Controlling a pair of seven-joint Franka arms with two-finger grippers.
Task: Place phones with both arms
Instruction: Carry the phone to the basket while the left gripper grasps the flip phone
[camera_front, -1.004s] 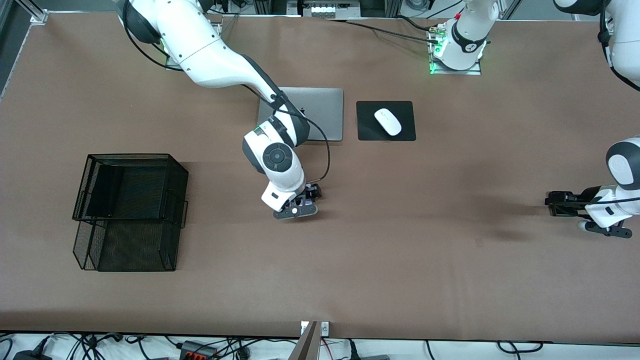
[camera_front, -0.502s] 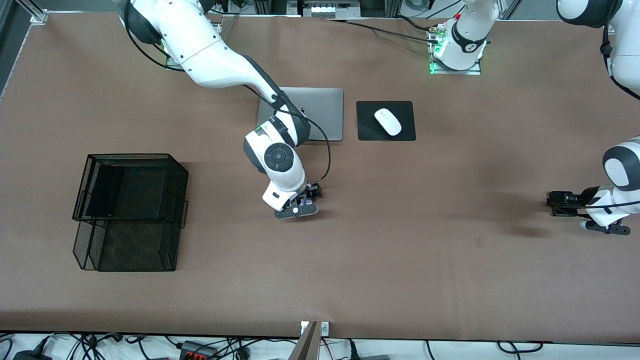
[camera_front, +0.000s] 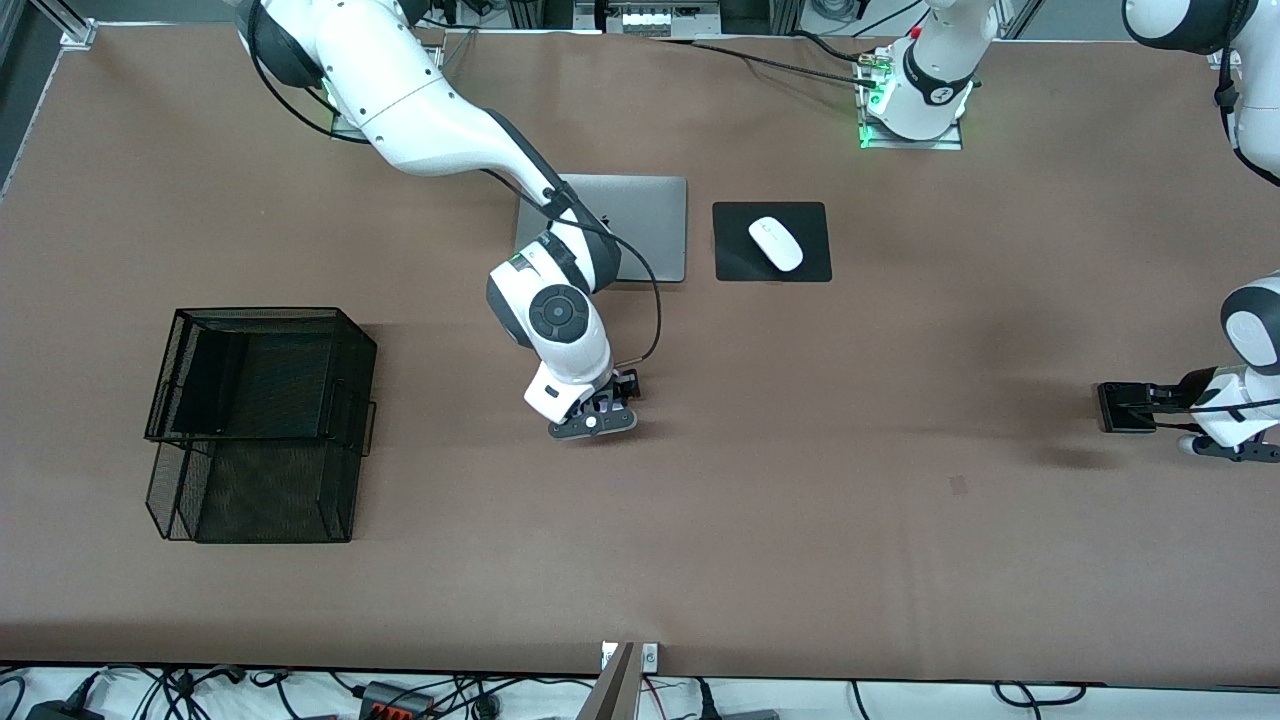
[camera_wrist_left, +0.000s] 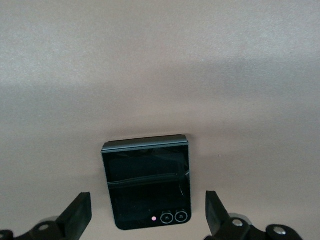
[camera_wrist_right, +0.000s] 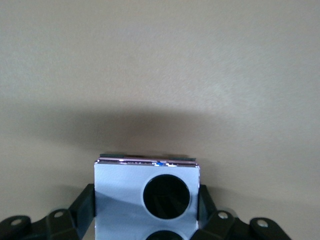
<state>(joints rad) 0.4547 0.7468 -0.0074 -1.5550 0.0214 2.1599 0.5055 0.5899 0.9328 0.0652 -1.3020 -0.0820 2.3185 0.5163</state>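
Brown table (camera_front: 800, 520) shows two phones: right tool (camera_wrist_right: 146, 212) clamps the lavender phone (camera_wrist_right: 146, 192); left tool (camera_wrist_left: 148, 220) spread around the black phone (camera_wrist_left: 146, 182).

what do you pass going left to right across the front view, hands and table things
black wire mesh tray → right hand clamped on small lavender phone → black mouse pad with white mouse → small squarish black phone lying on table → open left hand
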